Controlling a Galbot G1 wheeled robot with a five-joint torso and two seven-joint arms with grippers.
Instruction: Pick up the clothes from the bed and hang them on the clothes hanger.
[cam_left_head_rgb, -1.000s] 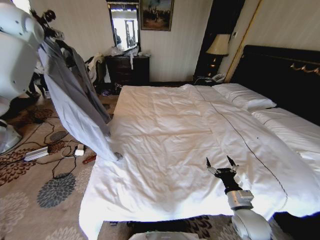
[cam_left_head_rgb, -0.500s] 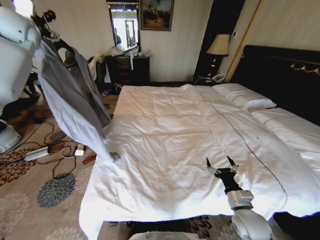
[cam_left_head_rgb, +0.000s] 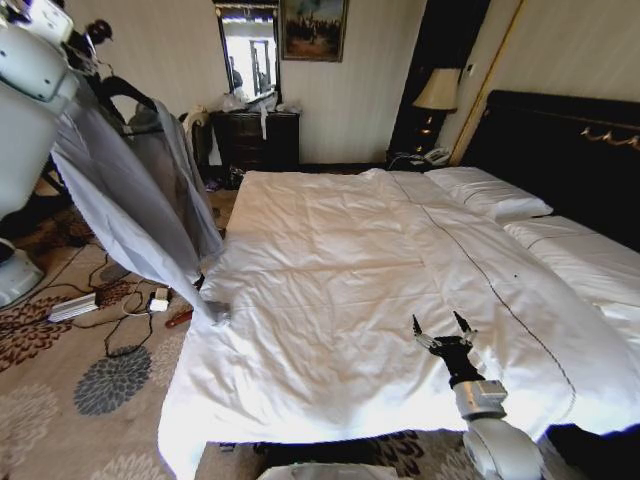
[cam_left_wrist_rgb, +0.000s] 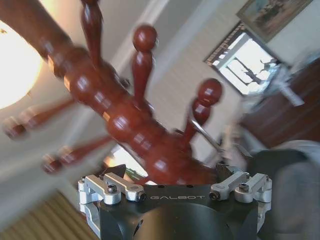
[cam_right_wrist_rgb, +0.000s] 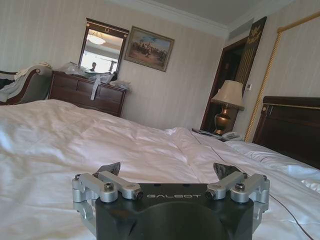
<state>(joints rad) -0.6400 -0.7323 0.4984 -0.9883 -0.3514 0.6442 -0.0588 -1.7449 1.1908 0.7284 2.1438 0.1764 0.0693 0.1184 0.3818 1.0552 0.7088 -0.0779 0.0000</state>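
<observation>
Hanging beside the bed (cam_left_head_rgb: 400, 260), the jacket (cam_left_head_rgb: 140, 210) is on the coat stand (cam_left_wrist_rgb: 125, 115); left end effector (cam_left_wrist_rgb: 175, 172) open, right end effector (cam_left_head_rgb: 443, 332) open, empty.

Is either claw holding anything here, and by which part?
Right claw is open over the bed, empty. The jacket hangs on the coat stand; the left claw is open, not holding it.

The bed (cam_left_head_rgb: 400, 270) is stretching wide under white sheets. Two white pillows (cam_left_head_rgb: 490, 195) are lying at its far right, against the black headboard (cam_left_head_rgb: 560, 150).
</observation>
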